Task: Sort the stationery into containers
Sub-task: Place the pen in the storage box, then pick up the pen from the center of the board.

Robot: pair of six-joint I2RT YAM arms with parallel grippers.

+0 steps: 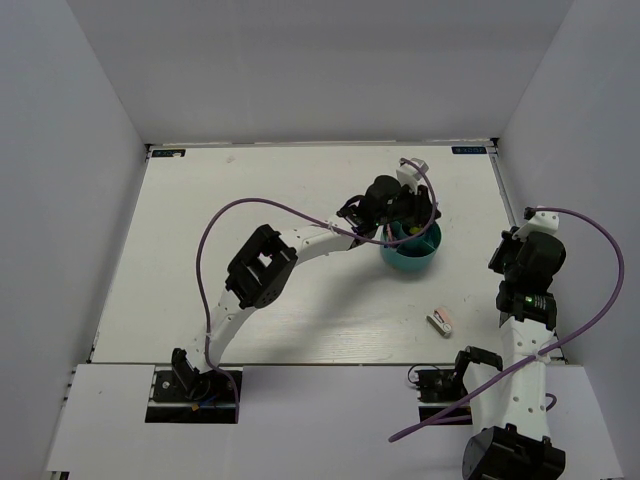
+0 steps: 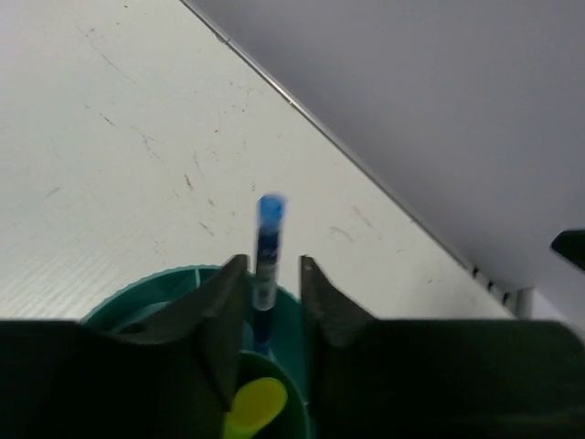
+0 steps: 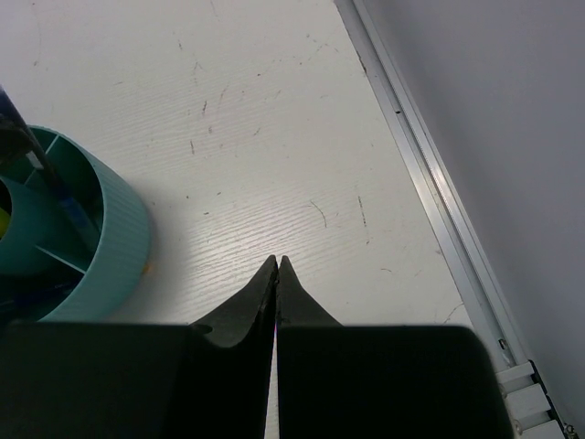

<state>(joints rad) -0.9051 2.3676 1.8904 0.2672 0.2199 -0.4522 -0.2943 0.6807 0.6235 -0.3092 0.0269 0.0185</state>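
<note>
now the left claw [image 2: 272,265] hangs released over the teal organiser [image 2: 146,285], fingers parted so the blue pen [image 2: 269,219] stands free in a compartment; right claw [image 3: 277,265] clenched empty, pink-white block [image 1: 440,322] on the tabletop [image 1: 250,190].

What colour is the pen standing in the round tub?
The pen is blue, clearest in the left wrist view.

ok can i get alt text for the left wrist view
A thin blue pen stands in a round teal organiser, between the left arm's jaws, which sit apart on either side of it. A yellow highlighter end shows below, scuffed white table behind.
</note>
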